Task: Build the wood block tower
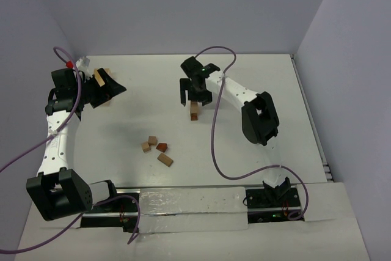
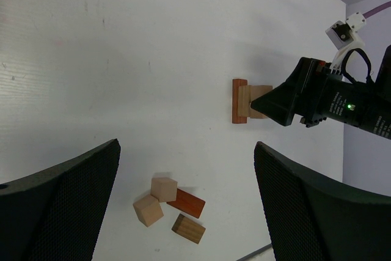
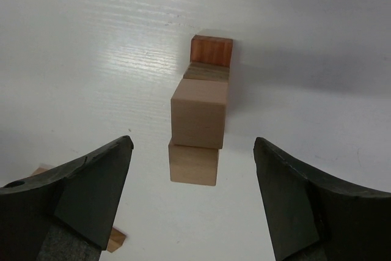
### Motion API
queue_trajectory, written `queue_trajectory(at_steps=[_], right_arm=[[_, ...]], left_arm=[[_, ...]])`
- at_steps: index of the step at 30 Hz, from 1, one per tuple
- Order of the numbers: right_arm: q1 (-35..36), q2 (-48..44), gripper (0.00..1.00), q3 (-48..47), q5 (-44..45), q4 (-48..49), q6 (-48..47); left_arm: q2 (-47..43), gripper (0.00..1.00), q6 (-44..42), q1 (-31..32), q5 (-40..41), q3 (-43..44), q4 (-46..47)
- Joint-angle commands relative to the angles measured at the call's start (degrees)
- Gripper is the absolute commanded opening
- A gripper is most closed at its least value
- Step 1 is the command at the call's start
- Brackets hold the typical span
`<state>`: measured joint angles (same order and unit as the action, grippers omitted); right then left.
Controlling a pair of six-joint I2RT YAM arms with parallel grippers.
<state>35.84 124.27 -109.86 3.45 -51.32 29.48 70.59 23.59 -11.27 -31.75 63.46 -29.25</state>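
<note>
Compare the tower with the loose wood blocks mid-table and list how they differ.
The tower is stacked in one narrow column; the loose wood blocks lie in a small cluster on the table. The tower stands between the open fingers of the right gripper; the loose wood blocks have nothing over them. Both mix light tan and reddish-brown pieces.

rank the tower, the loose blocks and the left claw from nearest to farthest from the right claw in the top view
1. tower: right beneath the right claw, between its open fingers.
2. loose blocks: a small cluster nearer the arm bases, to the left of the tower.
3. left claw: far over on the left side.
</note>
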Motion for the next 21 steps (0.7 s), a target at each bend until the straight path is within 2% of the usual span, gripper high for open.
queue_trajectory(at_steps=[1, 21], right_arm=[[0.54, 3.02, 0.88, -3.75, 3.06, -2.00, 1.07], [1.25, 8.93, 0.85, -6.55, 3.19, -3.17, 1.58]], left_arm=[[-0.30, 0.96, 0.37, -0.33, -0.30, 0.32, 2.88], [0.29, 0.96, 0.45, -0.38, -0.38, 0.70, 2.62]])
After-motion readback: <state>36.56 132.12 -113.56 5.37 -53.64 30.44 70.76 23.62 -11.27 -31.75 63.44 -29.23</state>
